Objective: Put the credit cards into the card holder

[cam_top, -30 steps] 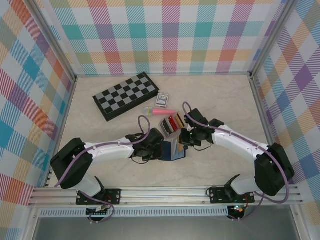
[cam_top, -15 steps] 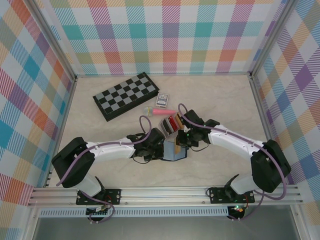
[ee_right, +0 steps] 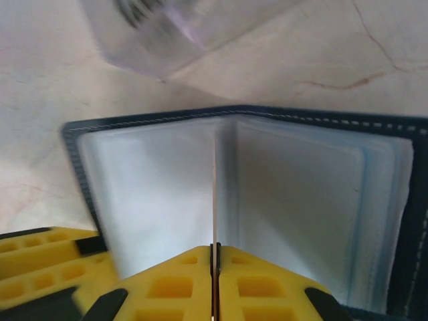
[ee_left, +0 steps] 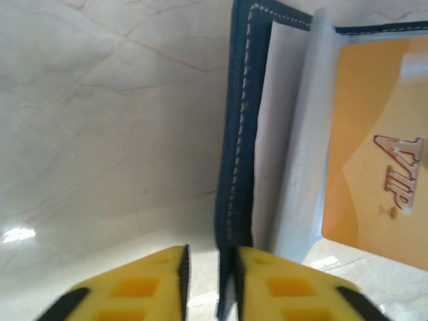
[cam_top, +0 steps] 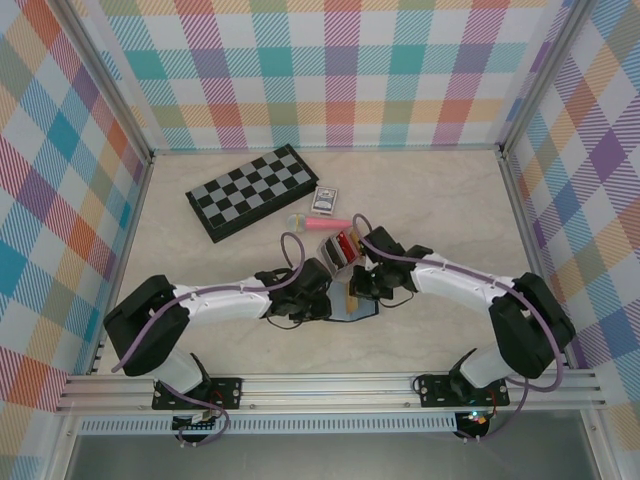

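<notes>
Right gripper (ee_right: pixel 215 251) pinching orange VIP card (ee_left: pixel 374 134): push it straight ahead into the open card holder (ee_right: pixel 321 117) (left gripper (ee_left: pixel 210 257) slightly spread).

"VIP" in slanted brown letters stands on the orange credit card (ee_left: pixel 372 127)

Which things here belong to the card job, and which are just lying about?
Job: card holder, orange VIP card, credit cards in clear box.
Lying about: checkerboard, playing-card pack, pink microphone.
</notes>
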Robot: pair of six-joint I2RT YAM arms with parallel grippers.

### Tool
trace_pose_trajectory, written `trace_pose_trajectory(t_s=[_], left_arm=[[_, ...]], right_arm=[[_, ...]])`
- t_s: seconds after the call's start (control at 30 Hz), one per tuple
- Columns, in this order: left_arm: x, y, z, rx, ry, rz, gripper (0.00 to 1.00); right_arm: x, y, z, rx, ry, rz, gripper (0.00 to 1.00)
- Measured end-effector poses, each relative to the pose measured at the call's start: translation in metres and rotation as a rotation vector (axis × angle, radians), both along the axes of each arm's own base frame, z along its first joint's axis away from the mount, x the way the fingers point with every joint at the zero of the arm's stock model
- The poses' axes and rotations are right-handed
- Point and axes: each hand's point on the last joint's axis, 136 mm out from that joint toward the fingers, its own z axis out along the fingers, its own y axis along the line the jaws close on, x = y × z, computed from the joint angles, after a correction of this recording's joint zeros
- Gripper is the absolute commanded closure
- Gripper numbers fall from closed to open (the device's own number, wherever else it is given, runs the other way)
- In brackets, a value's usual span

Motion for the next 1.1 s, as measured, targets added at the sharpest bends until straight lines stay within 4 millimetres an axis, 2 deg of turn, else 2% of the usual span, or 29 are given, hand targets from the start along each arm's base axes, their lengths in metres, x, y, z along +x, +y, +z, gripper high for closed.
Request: trace_pose_trajectory(t_s=[0.13, 0.3, 0.43, 0.7, 0.8, 0.93, 1.1], left_arm=[[0.001, 0.009, 0.009, 0.018, -0.029, 0.01, 0.46], [0.005, 0.01, 0.015, 0.017, -0.06, 0.012, 0.39], [0.009, 0.006, 0.012, 0.028, -0.058, 0.006, 0.46], [0.016, 0.008, -0.017, 0.106, -0.016, -0.007, 0.73], [0.017, 0.008, -0.02, 0.121, -0.014, -0.015, 0.79], [0.018, 0.006, -0.022, 0.123, -0.012, -0.019, 0.83], [0.018, 0.006, -0.022, 0.122, -0.011, -0.019, 0.85]], right_arm=[[0.002, 0.003, -0.004, 0.008, 0.0, 0.002, 0.92], [0.003, 0.004, -0.006, 0.008, 0.001, 0.002, 0.92], [0.003, 0.004, -0.006, 0.008, -0.001, 0.003, 0.93], [0.005, 0.002, -0.006, 0.009, -0.004, -0.001, 0.92], [0.006, 0.0, -0.002, 0.02, -0.014, 0.002, 0.92], [0.006, -0.004, 0.002, 0.035, -0.02, -0.001, 0.91], [0.003, -0.008, -0.003, 0.048, -0.012, -0.003, 0.91]])
